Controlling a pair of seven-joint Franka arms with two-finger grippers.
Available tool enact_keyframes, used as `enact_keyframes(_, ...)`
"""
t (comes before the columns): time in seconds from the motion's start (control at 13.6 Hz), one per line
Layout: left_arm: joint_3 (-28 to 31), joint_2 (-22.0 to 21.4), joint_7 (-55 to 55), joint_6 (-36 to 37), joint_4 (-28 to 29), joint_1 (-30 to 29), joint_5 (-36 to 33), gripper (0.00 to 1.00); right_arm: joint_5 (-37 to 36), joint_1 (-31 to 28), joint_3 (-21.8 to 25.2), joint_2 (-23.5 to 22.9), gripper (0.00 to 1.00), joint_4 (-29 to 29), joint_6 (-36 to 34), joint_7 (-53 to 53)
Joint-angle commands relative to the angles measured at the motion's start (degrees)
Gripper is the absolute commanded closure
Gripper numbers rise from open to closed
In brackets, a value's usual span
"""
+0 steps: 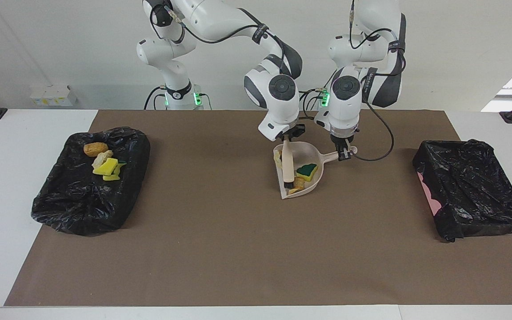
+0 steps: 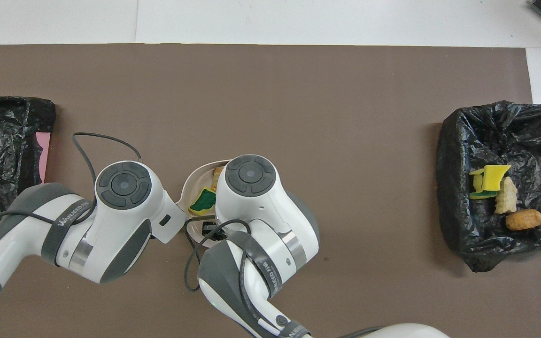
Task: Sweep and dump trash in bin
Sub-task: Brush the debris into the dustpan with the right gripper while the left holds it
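The beige dustpan (image 1: 306,153) rests on the brown mat in the middle of the table, and my left gripper (image 1: 344,154) is shut on its handle. My right gripper (image 1: 286,141) is shut on the beige brush (image 1: 287,164), whose bristles stand inside the pan. Trash lies in the pan: a green-faced sponge piece (image 1: 306,171) and a bread chunk (image 1: 299,183) by the bristles, plus another chunk (image 1: 277,156) at the pan's rim. In the overhead view both wrists cover most of the dustpan (image 2: 194,178); only the green sponge (image 2: 203,201) and one chunk (image 2: 217,172) show.
A black-bag-lined bin (image 1: 82,200) at the right arm's end holds a bread chunk (image 1: 95,149) and yellow sponge pieces (image 1: 107,168). A second black-lined bin (image 1: 469,186) sits at the left arm's end. The two arms stand close together over the pan.
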State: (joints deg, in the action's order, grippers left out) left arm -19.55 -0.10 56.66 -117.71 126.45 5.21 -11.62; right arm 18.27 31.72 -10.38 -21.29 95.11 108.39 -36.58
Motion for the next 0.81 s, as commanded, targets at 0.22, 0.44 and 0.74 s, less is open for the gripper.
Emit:
enact_keyframes(0.22,0.3,-2.36,-3.48,-0.23,2.57,0.68,0.81,0.67,3.62,-6.04,-0.52,4.15,1.0,0.77,-6.6,8.54)
enact_keyframes(0.44,0.21,-2.45,-7.78,-0.23,2.75,0.77,0.9,0.51,1.08,-7.71,-0.26,4.5,1.0,2.53,-6.87,8.55)
enact_keyframes(0.74,0.12,-2.53,-8.14,-0.58,3.36,0.85,0.9,0.51,-5.96,-7.9,-0.35,8.44,1.0,9.72,-5.82,8.11)
